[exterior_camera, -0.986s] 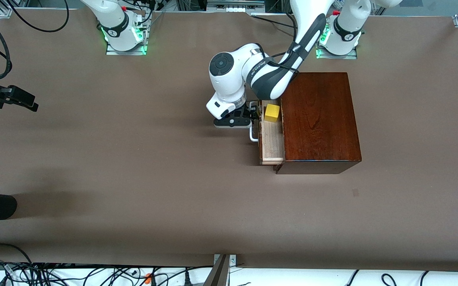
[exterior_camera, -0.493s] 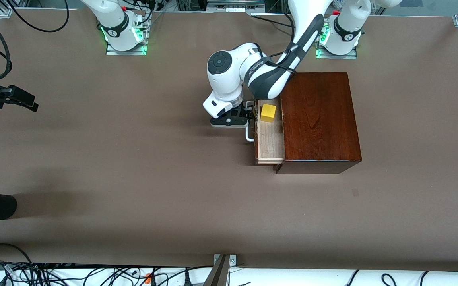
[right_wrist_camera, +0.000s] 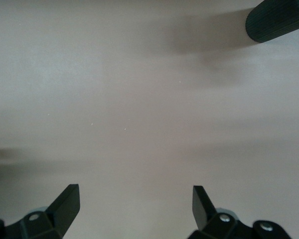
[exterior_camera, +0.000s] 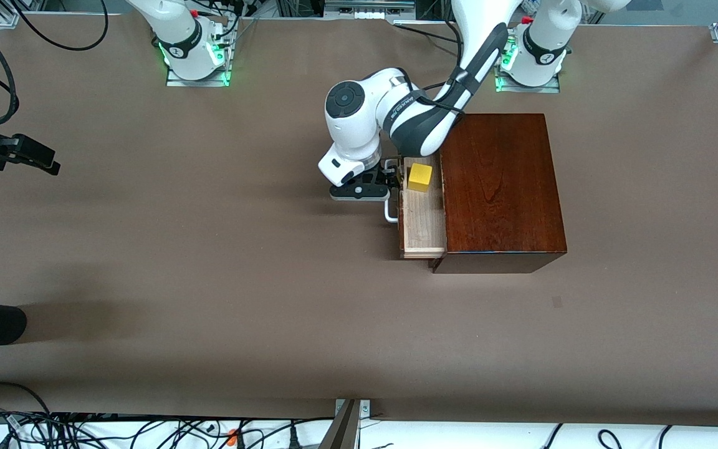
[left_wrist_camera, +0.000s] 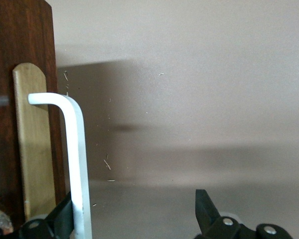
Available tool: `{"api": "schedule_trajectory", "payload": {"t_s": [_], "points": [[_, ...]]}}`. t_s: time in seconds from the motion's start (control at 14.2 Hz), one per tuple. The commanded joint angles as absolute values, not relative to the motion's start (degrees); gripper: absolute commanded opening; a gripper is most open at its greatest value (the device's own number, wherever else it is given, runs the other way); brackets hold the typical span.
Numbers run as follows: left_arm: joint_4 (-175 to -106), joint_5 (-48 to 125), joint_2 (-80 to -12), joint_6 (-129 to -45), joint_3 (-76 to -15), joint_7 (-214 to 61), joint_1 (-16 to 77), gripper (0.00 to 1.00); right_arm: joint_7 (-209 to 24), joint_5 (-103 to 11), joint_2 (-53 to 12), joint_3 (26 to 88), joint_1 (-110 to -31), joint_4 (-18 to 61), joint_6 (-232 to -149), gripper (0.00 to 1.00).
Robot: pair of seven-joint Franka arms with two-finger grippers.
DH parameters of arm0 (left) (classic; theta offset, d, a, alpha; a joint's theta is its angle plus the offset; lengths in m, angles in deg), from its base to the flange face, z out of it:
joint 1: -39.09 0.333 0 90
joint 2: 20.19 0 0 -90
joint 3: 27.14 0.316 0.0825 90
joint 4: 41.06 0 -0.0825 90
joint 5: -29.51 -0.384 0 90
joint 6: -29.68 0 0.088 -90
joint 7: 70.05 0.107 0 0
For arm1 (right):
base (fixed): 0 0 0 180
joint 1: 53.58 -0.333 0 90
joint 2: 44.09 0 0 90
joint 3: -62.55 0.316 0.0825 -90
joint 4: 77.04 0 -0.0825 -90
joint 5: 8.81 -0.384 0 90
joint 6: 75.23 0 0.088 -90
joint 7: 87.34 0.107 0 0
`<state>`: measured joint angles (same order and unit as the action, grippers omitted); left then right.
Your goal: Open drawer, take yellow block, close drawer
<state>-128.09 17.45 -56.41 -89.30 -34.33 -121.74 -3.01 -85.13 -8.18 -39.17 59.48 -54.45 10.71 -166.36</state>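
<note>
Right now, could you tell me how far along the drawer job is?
The drawer stands partly out of the wooden box, with the yellow block exposed inside. The left pincer is open at the white handle, one finger touching it. The right pincer waits open. Taking the block and closing remain.

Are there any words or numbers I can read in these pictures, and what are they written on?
Light lettering on the left arm's dark grey band: too small to read.
Round emblems on the black bands of both robot bases: symbols, not readable words.
Glossy dark mahogany box, small bright yellow block, brown table: no text.
</note>
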Motion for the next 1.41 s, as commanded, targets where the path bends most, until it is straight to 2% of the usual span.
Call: {"api": "schedule_trajectory", "payload": {"t_s": [0.0, 0.28, 0.77, 1.13, 1.34], "points": [[-124.47, 19.41, -57.99, -91.26, -34.52, -120.42, -3.98, 1.0, -84.88, -8.73, -39.26, 59.56, -54.37, 10.67, -166.55, 1.0], [-124.56, 19.32, -57.2, -90.73, -34.43, -119.98, -3.8, 1.0, -84.88, -8.81, -39.26, 59.56, -54.28, 10.67, -166.55, 1.0], [-124.47, 20.2, -47.54, -75.55, -34.43, -119.89, -3.01, 1.0, -84.88, -8.9, -39.35, 59.83, -54.37, 10.59, -166.55, 1.0], [-124.47, 22.39, -36.21, -59.9, -34.6, -106.31, 6.28, 1.0, -79.47, -9.42, -39.87, 61.22, -54.89, 10.59, -166.03, 1.0], [-124.47, 23.09, -31.45, -54.71, -34.52, -94.44, 14.54, 1.0, -62.96, -9.96, -39.96, 66.57, -54.99, 10.59, -165.85, 1.0]]}}
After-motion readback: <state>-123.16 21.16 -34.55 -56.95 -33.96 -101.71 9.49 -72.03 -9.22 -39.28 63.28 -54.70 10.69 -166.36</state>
